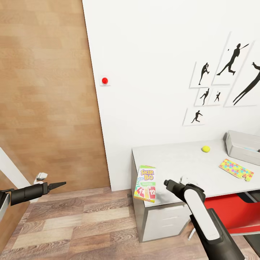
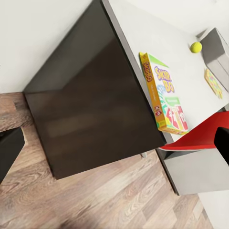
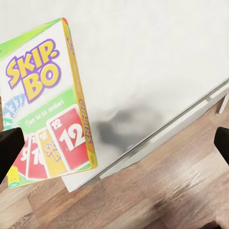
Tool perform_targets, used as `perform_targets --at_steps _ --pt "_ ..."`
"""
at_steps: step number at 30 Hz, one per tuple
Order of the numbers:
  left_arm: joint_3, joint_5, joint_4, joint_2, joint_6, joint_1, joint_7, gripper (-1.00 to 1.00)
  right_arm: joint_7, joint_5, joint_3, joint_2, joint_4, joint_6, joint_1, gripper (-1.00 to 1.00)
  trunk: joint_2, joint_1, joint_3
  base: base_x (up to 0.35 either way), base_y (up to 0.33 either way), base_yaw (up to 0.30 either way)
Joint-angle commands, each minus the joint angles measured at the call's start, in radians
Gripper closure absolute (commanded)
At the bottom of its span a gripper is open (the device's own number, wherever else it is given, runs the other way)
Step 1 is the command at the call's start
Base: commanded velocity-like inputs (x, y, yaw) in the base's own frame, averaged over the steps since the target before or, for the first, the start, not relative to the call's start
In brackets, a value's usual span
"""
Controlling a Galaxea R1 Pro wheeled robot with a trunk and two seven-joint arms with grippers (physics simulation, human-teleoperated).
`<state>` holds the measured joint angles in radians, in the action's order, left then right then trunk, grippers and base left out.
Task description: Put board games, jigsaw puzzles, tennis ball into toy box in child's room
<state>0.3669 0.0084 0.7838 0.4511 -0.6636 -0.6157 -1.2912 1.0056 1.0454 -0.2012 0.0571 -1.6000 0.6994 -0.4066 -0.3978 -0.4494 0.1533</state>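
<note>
The green-yellow-red Skip-Bo board game [image 1: 145, 183] rests tilted at the front left corner of the pale grey table [image 1: 173, 157], its lower end hanging past the edge. My right gripper [image 1: 167, 183] hovers just right of it, open; in the right wrist view the board game [image 3: 45, 102] overlaps one fingertip [image 3: 10, 153] and is not clamped. Farther back on the table sit the tennis ball [image 1: 206, 148], a jigsaw puzzle [image 1: 236, 169] and the grey toy box [image 1: 241, 148]. My left gripper [image 1: 57, 185] hangs open over the floor, far left of the table.
A wooden panel stands at the left. A red chair [image 1: 231, 213] is tucked under the table at the right. Wood floor [image 1: 79, 224] lies open between the wooden panel and the desk's side panel [image 2: 95, 105].
</note>
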Motion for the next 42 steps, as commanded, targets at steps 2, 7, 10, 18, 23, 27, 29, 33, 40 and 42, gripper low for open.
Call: perform_targets --at_steps 2,7,10,18,23,27,29,33,40,42 --pt "0.001 0.001 0.0 -0.001 -0.01 -0.001 -0.002 -1.0 -0.019 0.008 0.014 0.008 -0.002 0.009 -0.001 -1.0 -0.002 -0.001 0.002 0.0 0.0 0.0" --pt "0.001 0.0 0.0 -0.002 -0.01 -0.001 -0.001 -1.0 -0.289 0.01 0.089 0.071 -0.003 0.052 0.001 -1.0 -0.002 -0.001 0.002 0.0 0.0 0.0" --pt "0.001 -0.001 0.0 -0.002 -0.01 -0.001 -0.001 -1.0 -0.545 0.009 0.126 0.11 -0.002 0.093 0.001 -1.0 -0.002 -0.001 0.002 0.0 0.0 0.0" --pt "0.001 0.001 0.0 -0.003 -0.01 -0.001 0.0 -1.0 -0.99 0.003 0.184 0.152 -0.001 0.13 0.03 -1.0 -0.002 -0.001 0.002 0.0 0.0 0.0" --pt "0.001 0.001 0.0 -0.004 -0.01 -0.001 0.001 -1.0 -1.026 0.005 0.223 0.154 -0.001 0.135 0.036 -1.0 -0.002 -0.001 0.002 0.0 0.0 0.0" --pt "0.001 0.001 0.0 -0.005 -0.01 -0.001 0.003 -1.0 -1.034 0.007 0.23 0.153 0.002 0.136 0.037 -1.0 -0.002 -0.001 0.002 0.0 0.0 0.0" --pt "0.001 0.0 0.0 -0.008 -0.01 -0.001 0.003 -1.0 -1.037 0.009 0.229 0.148 0.001 0.139 0.037 -1.0 -0.002 -0.001 0.002 0.0 0.0 0.0" --pt "0.001 0.0 0.0 -0.021 -0.01 -0.001 0.004 -1.0 -1.062 0.014 0.224 0.141 0.0 0.161 0.038 -1.0 -0.002 -0.001 0.002 0.0 0.0 0.0" --pt "0.002 0.0 0.001 -0.065 -0.012 -0.001 0.006 -1.0 -1.246 0.012 0.23 0.144 0.004 0.19 0.038 -1.0 -0.002 -0.001 0.002 0.0 0.0 0.0" --pt "0.004 0.003 0.0 -0.067 -0.013 -0.001 0.005 -1.0 -1.259 0.012 0.232 0.144 0.006 0.191 0.038 -1.0 -0.002 -0.001 0.002 0.0 0.0 0.0"
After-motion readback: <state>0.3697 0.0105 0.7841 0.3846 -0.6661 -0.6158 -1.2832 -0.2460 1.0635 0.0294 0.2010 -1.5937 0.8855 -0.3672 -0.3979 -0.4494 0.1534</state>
